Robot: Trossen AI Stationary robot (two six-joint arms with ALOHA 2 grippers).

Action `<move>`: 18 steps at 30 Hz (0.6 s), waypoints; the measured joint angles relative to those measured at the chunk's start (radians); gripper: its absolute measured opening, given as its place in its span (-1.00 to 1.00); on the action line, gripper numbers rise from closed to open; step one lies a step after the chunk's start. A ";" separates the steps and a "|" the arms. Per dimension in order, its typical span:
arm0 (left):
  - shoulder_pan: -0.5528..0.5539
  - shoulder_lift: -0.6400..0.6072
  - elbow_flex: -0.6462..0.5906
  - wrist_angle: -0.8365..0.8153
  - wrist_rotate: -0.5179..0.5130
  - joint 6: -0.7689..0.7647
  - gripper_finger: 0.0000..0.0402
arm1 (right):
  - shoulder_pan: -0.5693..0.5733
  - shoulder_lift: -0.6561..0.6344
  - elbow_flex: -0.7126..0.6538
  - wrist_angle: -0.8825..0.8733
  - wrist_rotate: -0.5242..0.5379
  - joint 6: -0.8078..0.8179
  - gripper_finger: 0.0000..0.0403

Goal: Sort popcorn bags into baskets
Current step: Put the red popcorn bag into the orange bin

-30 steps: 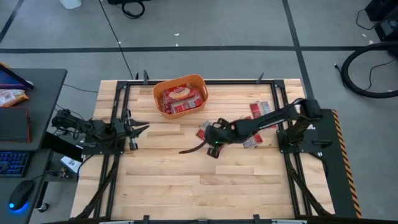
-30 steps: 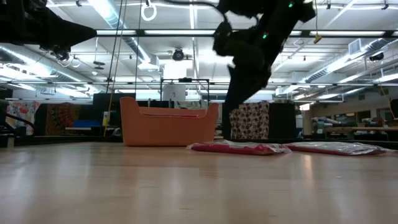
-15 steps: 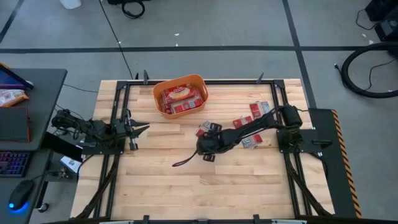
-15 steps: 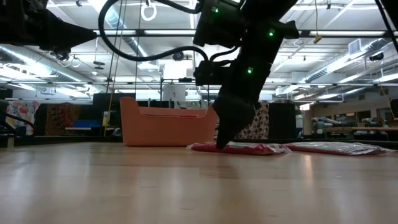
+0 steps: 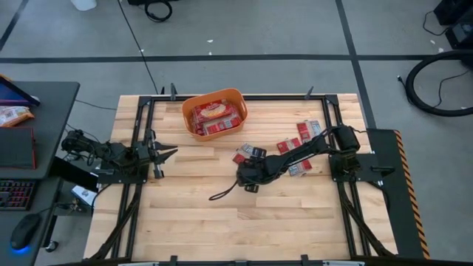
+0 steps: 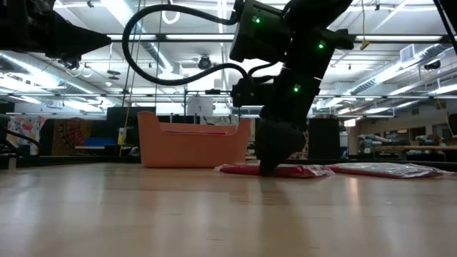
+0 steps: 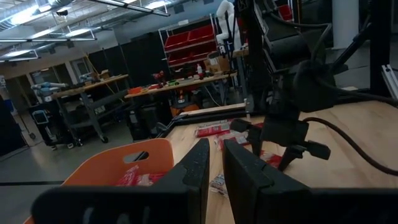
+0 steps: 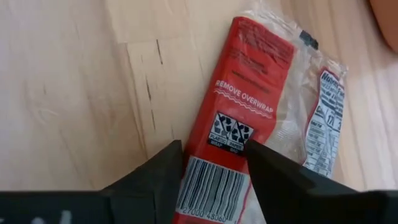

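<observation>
The orange basket [image 5: 238, 105] stands at the table's far middle with several red popcorn bags [image 5: 214, 118] inside; the low view shows its wall [image 6: 189, 146]. Near the table's middle one red bag [image 8: 249, 81] lies flat. My right gripper [image 8: 214, 168] is down over its barcode end, open, one finger beside a long edge, the other over the bag's middle; the low view shows the gripper [image 6: 268, 165] low on that bag [image 6: 300, 170]. My left gripper [image 5: 167, 153] waits at the left edge, its fingers [image 7: 214, 168] a narrow gap apart with nothing between them. My right gripper comes from above, pointing down, at the bag's barcode end [image 8: 214, 177], its fingers [image 8: 155, 180] spanning only the bag's red part. Whether the fingertips touch the bag I cannot tell. The bag lies flat on the table.
More red bags lie loose toward the table's right: one [image 5: 284, 144], another [image 5: 307, 131] farther back and one [image 5: 299, 169] under the right arm. A black cable [image 5: 225, 191] from the right arm loops over the boards. The near half of the table is bare wood.
My right gripper has come down from well above the table onto the red bag near the middle, shifting slightly toward the table's left edge, and its arm has folded lower. The bags have not moved.
</observation>
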 joint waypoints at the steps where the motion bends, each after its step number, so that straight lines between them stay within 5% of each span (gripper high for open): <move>1: 0.000 0.000 0.000 0.000 0.000 0.000 -0.75 | 0.000 -0.001 -0.005 0.004 -0.003 0.000 -0.09; 7: 0.000 0.000 0.000 0.000 0.000 0.000 -0.75 | 0.000 -0.003 -0.017 -0.004 -0.020 -0.068 -0.30; 14: 0.000 0.000 0.000 0.000 0.000 0.000 -0.75 | 0.002 -0.003 -0.019 -0.025 -0.030 -0.092 -0.91; 18: 0.000 0.000 0.000 0.000 0.000 0.001 -0.75 | 0.019 -0.010 -0.022 -0.032 0.027 -0.119 -0.90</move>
